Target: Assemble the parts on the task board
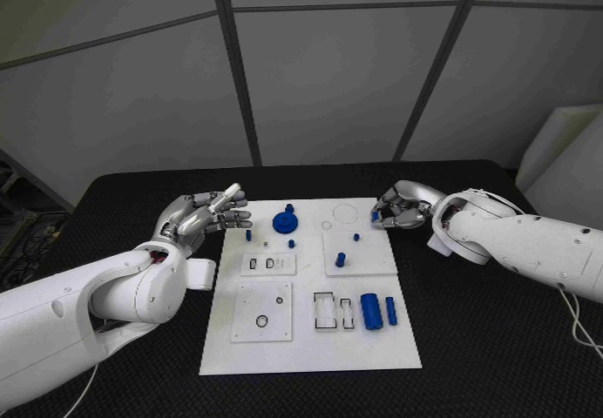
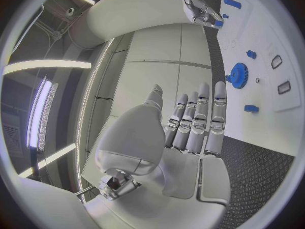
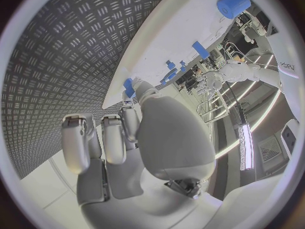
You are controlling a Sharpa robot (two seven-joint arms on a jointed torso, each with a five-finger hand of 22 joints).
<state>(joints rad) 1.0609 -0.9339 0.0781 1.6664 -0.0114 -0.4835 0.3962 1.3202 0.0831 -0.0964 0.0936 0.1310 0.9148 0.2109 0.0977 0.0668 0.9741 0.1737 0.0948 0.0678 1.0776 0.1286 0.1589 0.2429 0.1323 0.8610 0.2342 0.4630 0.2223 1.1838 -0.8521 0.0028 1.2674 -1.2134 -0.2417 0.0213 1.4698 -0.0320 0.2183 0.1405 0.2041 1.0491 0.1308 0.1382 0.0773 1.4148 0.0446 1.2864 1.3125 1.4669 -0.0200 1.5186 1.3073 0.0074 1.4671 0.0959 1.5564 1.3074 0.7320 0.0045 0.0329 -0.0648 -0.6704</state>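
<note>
Silver-jointed, your right robot hand (image 1: pixel 400 209) pinches a small blue part (image 1: pixel 375 215) at the white task board's (image 1: pixel 377 353) far right corner. Your left robot hand (image 1: pixel 201 219), fingers straight and empty, hovers beside the board's far left edge near a toothed blue gear (image 1: pixel 285 222); diamond-textured black worktop (image 1: pixel 490 348) surrounds it.

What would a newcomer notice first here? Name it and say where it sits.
The white task board lies mid-table, dotted with blue parts; the blue gear at its far end stands out most. The left hand hovers open at the board's far left corner. The right hand at the far right corner pinches a small blue part.
</note>
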